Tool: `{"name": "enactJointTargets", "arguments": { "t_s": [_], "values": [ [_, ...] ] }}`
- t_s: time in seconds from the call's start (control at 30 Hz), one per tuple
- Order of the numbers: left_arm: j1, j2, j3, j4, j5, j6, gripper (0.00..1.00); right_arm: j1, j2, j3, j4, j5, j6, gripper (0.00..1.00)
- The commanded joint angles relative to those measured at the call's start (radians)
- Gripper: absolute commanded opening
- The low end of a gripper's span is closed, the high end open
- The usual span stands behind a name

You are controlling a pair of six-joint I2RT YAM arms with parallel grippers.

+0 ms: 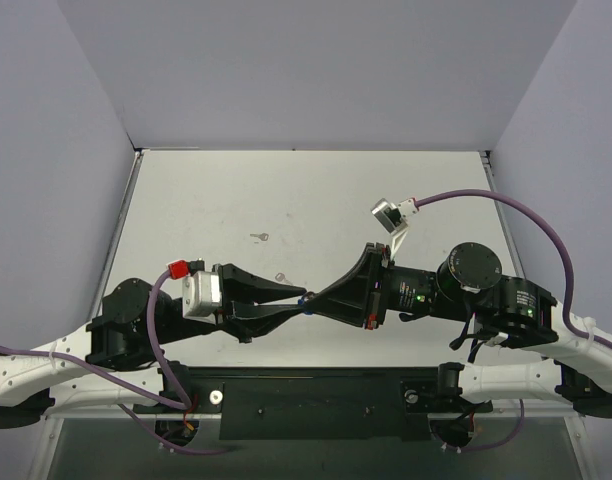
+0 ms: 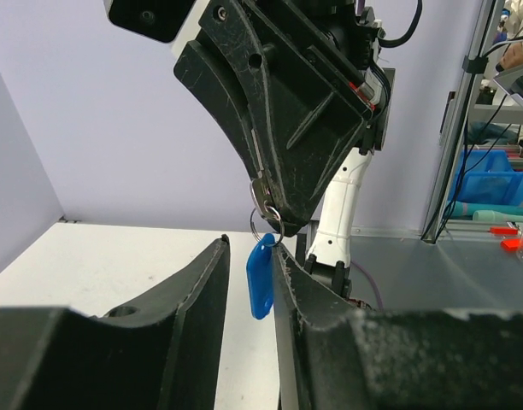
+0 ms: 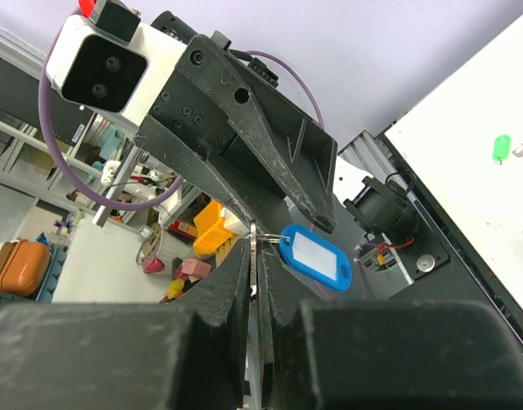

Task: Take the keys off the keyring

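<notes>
Since my right jaws are clenched on what looks like the silvery key [image 2: 260, 196], held mid-air over the near-middle of the desk [image 1: 386, 180], the keyring [image 2: 266, 229] & blue tag [image 2: 261, 278] dangle below it. They hang between my left jaws, which stand apart either side of the tag w/o clamping it. My guess on handling: all v. light. Key & ring are stiff, thin, slick metal, apt to twist out of a pinch. Tag is hard plastic w/ broad flat faces, so best hold is across those, near its ring end. A green tag [image 3: 501, 147] lies loose on the desk, well apart.
</notes>
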Motion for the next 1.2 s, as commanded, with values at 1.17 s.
{"name": "enactJointTargets", "arguments": {
  "t_s": [1.17],
  "values": [
    [-0.005, 0.030, 0.108, -0.035, 0.029, -0.245, 0.00, 0.011, 0.030, 0.052, -0.030, -0.070, -0.072, 0.00]
  ]
}}
